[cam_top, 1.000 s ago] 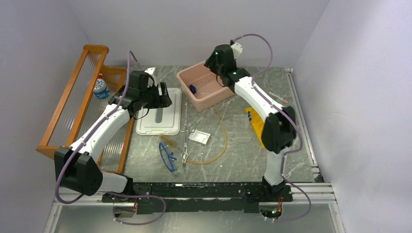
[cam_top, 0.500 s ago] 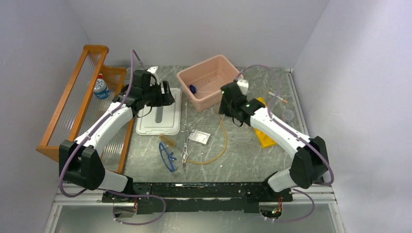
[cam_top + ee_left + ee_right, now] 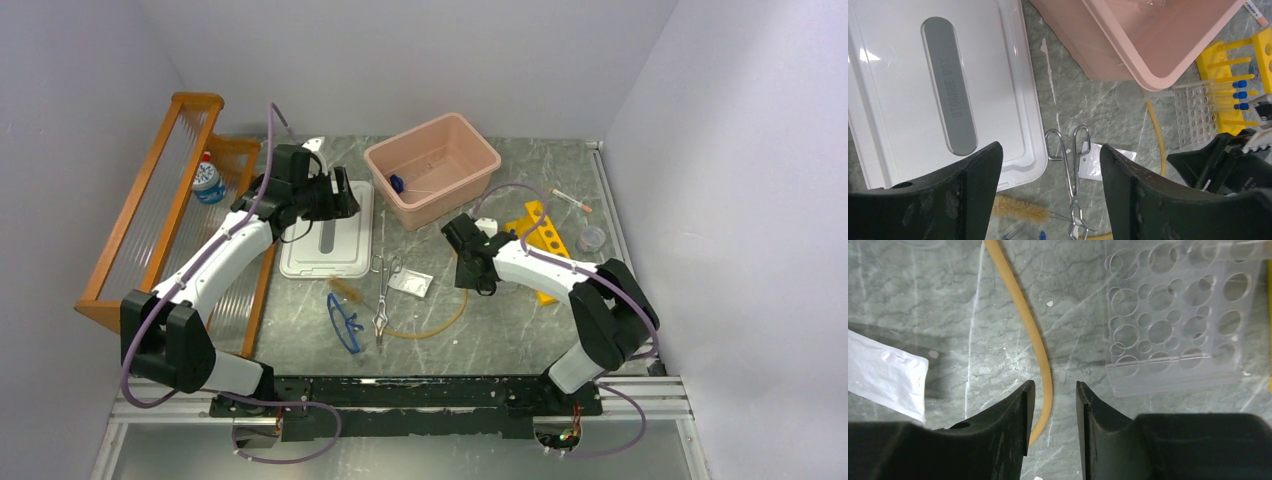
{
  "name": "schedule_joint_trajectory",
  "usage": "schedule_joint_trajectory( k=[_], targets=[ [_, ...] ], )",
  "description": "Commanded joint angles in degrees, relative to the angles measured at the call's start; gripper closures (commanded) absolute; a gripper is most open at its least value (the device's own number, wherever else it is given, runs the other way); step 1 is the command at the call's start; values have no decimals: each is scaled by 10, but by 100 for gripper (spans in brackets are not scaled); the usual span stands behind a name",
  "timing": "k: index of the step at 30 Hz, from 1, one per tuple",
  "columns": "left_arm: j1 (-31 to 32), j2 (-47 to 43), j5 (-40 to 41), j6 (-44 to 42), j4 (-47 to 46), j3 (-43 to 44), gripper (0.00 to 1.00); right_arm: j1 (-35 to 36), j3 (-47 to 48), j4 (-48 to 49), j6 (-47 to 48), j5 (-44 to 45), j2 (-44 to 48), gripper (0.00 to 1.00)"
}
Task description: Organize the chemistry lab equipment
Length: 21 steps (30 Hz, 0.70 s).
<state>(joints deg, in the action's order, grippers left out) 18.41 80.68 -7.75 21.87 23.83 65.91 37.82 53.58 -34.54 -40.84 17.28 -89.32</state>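
The tan rubber tube [image 3: 442, 323] curves across the table middle. My right gripper [image 3: 466, 264] is low over it, and in the right wrist view the tube [image 3: 1023, 310] runs between the slightly parted jaws of my right gripper [image 3: 1053, 390], not clamped. My left gripper [image 3: 341, 194] hovers wide open and empty over the white lid's right edge. In the left wrist view the metal forceps [image 3: 1074, 170] lie below my left gripper [image 3: 1048, 165]. The white packet [image 3: 410, 283], forceps [image 3: 382, 295] and blue-framed safety glasses [image 3: 343, 325] lie at centre. Blue-capped tubes [image 3: 1240, 92] sit in a yellow rack [image 3: 545, 235].
A pink bin [image 3: 478, 140] stands at the back centre. A white storage-box lid [image 3: 325, 240] lies left of it. The orange slatted shelf [image 3: 150, 220] with a small bottle [image 3: 208, 180] stands at far left. A clear tube rack [image 3: 1173, 325] and a tan brush [image 3: 1018, 210] lie nearby.
My right arm swung from above the pink bin down and forward to the tan tube at table level. My left gripper shifted only slightly.
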Motion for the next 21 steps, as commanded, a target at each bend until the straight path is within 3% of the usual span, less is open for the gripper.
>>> schedule_joint_trajectory(
  k=[1,8,16,21],
  targets=[
    [-3,-24,-8,-3,9,-7,25,-1,-29,56,4,-38,-16,61],
    [-3,-27,0,-4,14,-6,26,0,-27,31,-3,-29,-57,67],
    [-3,-23,5,6,13,7,26,3,-23,17,10,17,-70,100],
    [-3,-19,10,22,-6,5,27,10,27,-16,46,54,-25,100]
  ],
)
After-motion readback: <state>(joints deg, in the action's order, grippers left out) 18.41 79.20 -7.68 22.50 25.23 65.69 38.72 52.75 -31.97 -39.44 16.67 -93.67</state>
